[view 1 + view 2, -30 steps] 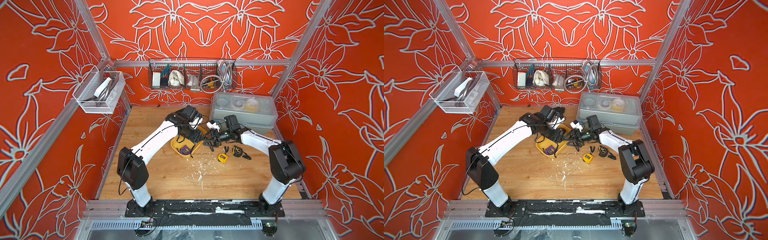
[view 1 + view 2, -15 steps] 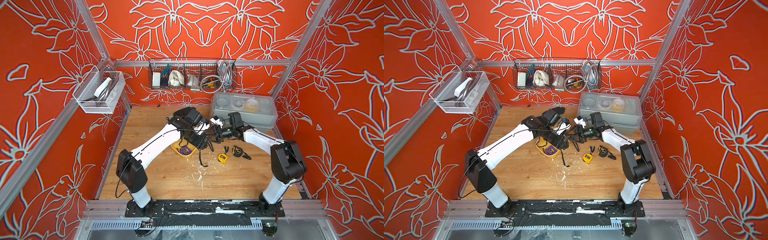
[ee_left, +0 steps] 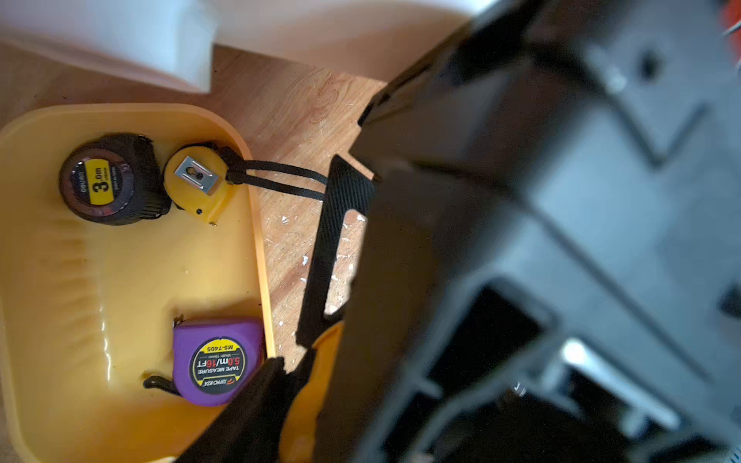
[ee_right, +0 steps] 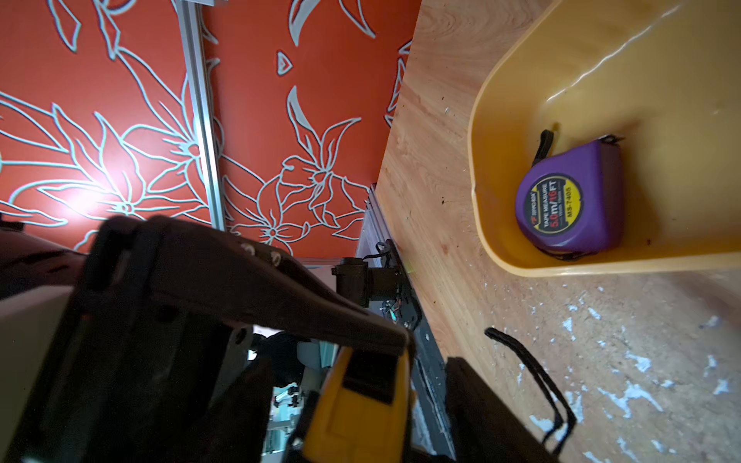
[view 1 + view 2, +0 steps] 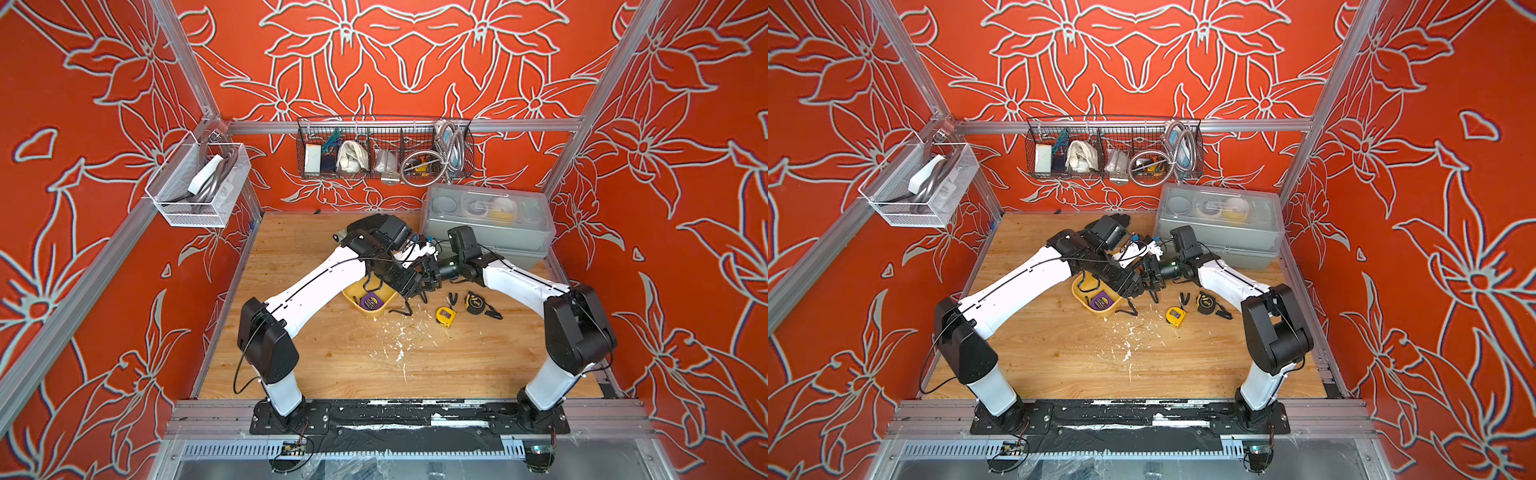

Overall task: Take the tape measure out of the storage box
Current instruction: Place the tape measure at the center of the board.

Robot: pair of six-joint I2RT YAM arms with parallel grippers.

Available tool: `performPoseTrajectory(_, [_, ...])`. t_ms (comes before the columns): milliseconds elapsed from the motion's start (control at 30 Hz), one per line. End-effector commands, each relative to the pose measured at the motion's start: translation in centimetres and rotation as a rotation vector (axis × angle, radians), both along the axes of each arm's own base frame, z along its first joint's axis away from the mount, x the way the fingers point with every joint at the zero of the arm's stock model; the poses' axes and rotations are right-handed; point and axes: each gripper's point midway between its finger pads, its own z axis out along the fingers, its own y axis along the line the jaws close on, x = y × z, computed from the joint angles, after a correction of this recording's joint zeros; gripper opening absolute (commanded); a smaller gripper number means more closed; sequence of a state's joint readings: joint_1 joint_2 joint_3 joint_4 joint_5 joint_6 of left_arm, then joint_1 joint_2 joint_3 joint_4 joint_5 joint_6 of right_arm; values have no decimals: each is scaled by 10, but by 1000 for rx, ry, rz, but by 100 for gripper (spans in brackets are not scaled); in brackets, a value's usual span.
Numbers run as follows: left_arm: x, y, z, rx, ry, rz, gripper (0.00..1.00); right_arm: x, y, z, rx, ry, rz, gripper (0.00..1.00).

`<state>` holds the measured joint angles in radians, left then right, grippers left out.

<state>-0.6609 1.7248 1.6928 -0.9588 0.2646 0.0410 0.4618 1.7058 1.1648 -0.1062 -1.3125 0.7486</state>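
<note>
The storage box (image 5: 353, 296) (image 5: 1082, 296) is a yellow tray on the wooden table. Lying in it are a purple tape measure (image 3: 216, 360) (image 4: 569, 200), a black one (image 3: 108, 180) and a small yellow one (image 3: 196, 182). Just right of the tray and above the table, my left gripper (image 5: 409, 286) (image 3: 308, 405) is shut on another yellow tape measure (image 4: 361, 413) (image 3: 316, 373), its black strap (image 4: 533, 381) hanging down. My right gripper (image 5: 428, 277) (image 4: 353, 441) faces it. Its fingers stand either side of that tape measure with gaps showing, so it is open.
A yellow tape measure (image 5: 445, 316) and a black one (image 5: 473, 302) lie on the table right of the grippers. A grey case with a clear lid (image 5: 486, 224) stands at the back right. White flecks (image 5: 399, 336) litter the middle. Wire baskets (image 5: 384, 151) hang on the walls.
My left gripper has lifted off the tray and swung right with the yellow tape measure. The right gripper stayed nearly in place and its jaws have narrowed around the tape measure.
</note>
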Motion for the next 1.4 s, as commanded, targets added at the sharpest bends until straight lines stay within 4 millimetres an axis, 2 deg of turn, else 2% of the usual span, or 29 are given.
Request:
performPoseTrajectory(0, [18,-2,3,12,-57,26,32,-23,3,9,30,-2,67,57])
performPoseTrajectory(133, [27,3,0,49,-89,65,32,-23,2,6,22,6,61,38])
performPoseTrajectory(333, [37,15,-4,107,-129,126,35,-17,4,3,9,16,42,29])
performPoseTrajectory(400, [38,15,-4,105,-131,133,43,-13,3,2,2,16,27,27])
performPoseTrajectory(500, [42,21,5,107,-162,173,71,0,-5,-1,-3,30,-20,26])
performPoseTrajectory(600, [52,36,22,105,-223,264,99,20,-27,-6,-12,48,-106,24])
performPoseTrajectory(733, [63,62,34,50,-217,393,100,48,-76,-13,-36,65,-270,24])
performPoseTrajectory(800, [67,77,25,63,-181,448,100,56,-101,-21,-69,73,-350,24])
performPoseTrajectory(900, [70,102,-9,156,-79,528,100,60,-143,-46,-165,108,-497,25])
performPoseTrajectory(1000, [65,121,-50,283,42,567,100,42,-177,-72,-222,171,-618,25])
performPoseTrajectory(1067, [59,127,-74,339,104,572,100,19,-195,-89,-295,185,-668,25])
performPoseTrajectory(1167, [54,124,-96,361,167,559,100,-8,-205,-108,-368,203,-693,28])
performPoseTrajectory(1367, [49,129,-131,452,257,556,100,-38,-215,-149,-478,240,-691,30])
